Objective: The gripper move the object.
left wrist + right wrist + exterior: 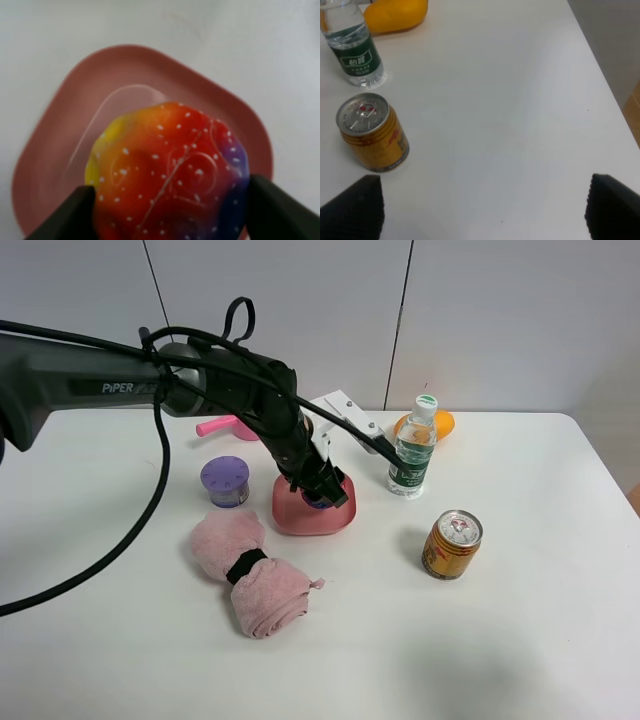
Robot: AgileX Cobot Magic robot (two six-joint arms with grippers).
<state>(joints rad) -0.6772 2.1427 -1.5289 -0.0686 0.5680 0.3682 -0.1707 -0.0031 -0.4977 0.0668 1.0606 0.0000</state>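
Note:
The object, a bumpy ball (170, 175) in red, orange, yellow, blue and purple, sits between my left gripper's black fingers (65, 215). My left gripper (322, 495) is shut on it, low over a pink plate (300, 525), which also shows in the left wrist view (75, 110). In the high view the arm hides nearly all of the ball, and I cannot tell whether it touches the plate. My right gripper (485, 210) is open and empty over bare table, to the right of the can; it is out of the high view.
A water bottle (413, 448) and an orange fruit (440, 424) stand behind the plate to the right. A gold drink can (452, 544) stands front right. A purple-lidded round container (225, 481) and a rolled pink towel (250, 575) lie left of the plate.

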